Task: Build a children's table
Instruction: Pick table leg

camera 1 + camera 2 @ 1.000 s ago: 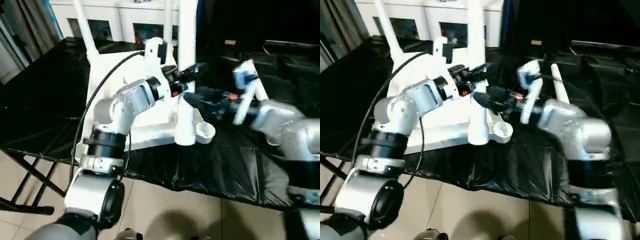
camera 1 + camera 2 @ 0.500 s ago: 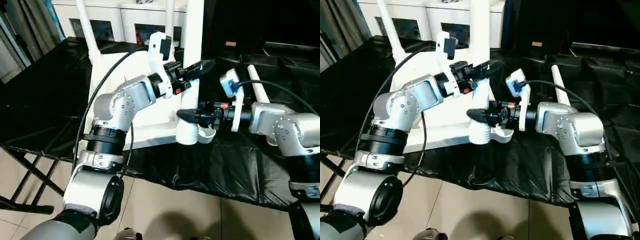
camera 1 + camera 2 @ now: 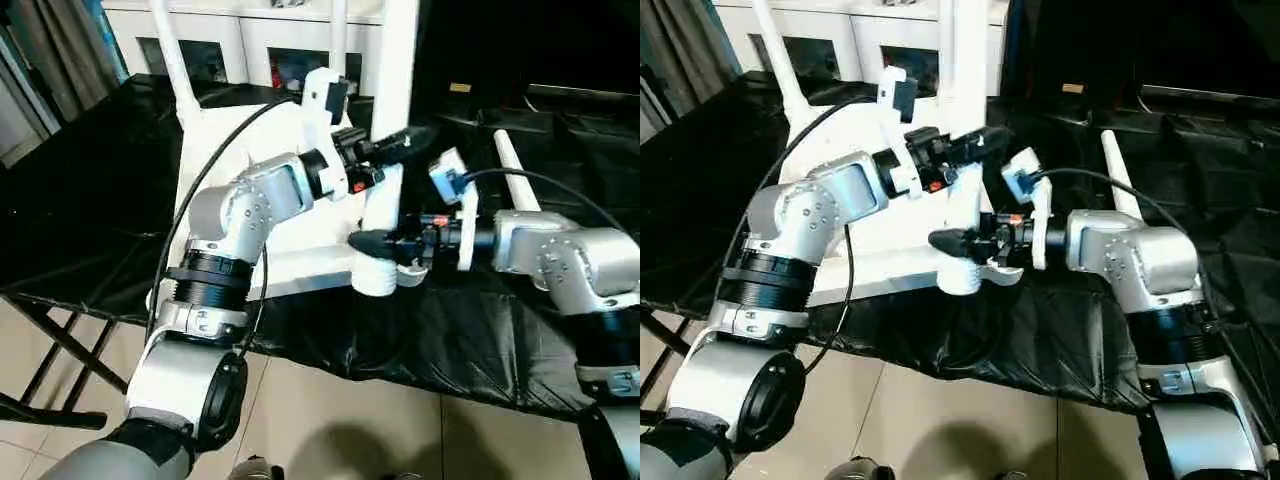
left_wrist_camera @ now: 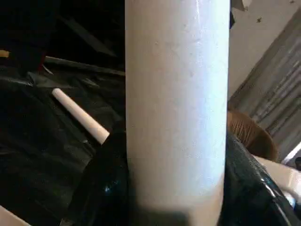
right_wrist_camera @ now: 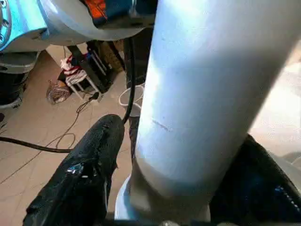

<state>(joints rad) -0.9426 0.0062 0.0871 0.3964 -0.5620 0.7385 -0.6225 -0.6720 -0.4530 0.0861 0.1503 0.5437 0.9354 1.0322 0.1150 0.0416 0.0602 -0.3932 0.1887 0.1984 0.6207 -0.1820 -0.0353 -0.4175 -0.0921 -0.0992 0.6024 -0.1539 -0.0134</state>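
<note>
The white tabletop (image 3: 300, 262) lies upside down on the black work table. A white leg (image 3: 397, 70) is held upright beside its near right corner socket (image 3: 380, 278). My left gripper (image 3: 393, 140) is shut on this leg at mid height; in the left wrist view the leg (image 4: 176, 94) sits tight between the black fingers (image 4: 106, 179). My right gripper (image 3: 378, 240) is open, its fingers (image 5: 84, 179) either side of the leg (image 5: 202, 84) just above its free lower end. Two more legs (image 3: 170, 50) (image 3: 340, 25) stand at the tabletop's far corners.
A loose white leg (image 3: 512, 168) lies on the black cover (image 3: 450, 330) to the right, behind my right forearm. A white glass-door cabinet (image 3: 250, 40) stands beyond the table. The table's near edge runs just below the socket, with tiled floor (image 3: 330, 420) under it.
My right arm has swung left and down from mid-air, bringing its open fingers around the base of the held leg. The left gripper keeps its hold on the leg.
</note>
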